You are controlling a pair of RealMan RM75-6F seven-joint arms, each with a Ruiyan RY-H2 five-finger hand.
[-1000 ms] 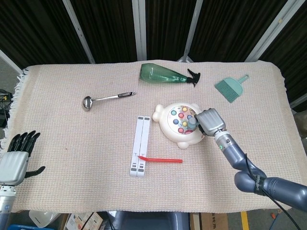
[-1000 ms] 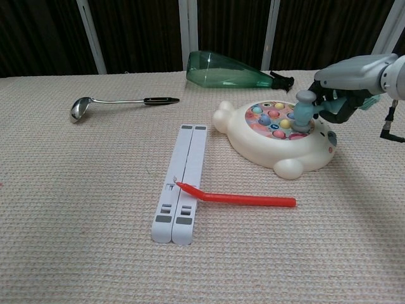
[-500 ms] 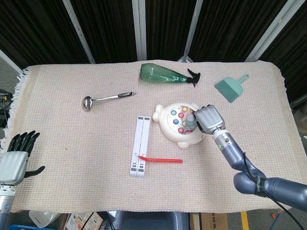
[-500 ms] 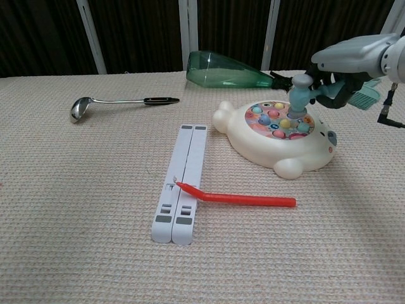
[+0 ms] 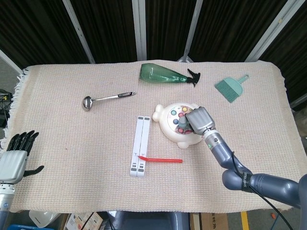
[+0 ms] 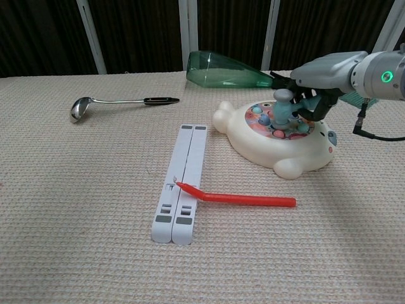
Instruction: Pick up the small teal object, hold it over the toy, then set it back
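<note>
My right hand (image 6: 323, 79) (image 5: 199, 120) grips a small teal toy hammer (image 6: 280, 107) (image 5: 183, 124) by its handle. The hammer head stands upright over the coloured buttons of the cream bear-shaped toy (image 6: 278, 140) (image 5: 175, 125), at or just above them. Whether it touches the buttons I cannot tell. My left hand (image 5: 15, 160) hovers over the table's near left corner, fingers apart and holding nothing; the chest view does not show it.
On the beige cloth (image 5: 72, 143) lie a white folded stand (image 6: 181, 183) with a red stick (image 6: 237, 199) across it, a metal ladle (image 6: 114, 101), a green spray bottle (image 6: 231, 71) on its side, and a teal dustpan (image 5: 231, 88) far right.
My right hand has carried the hammer leftward across the toy, from its right side to over the middle buttons. The left hand has stayed put.
</note>
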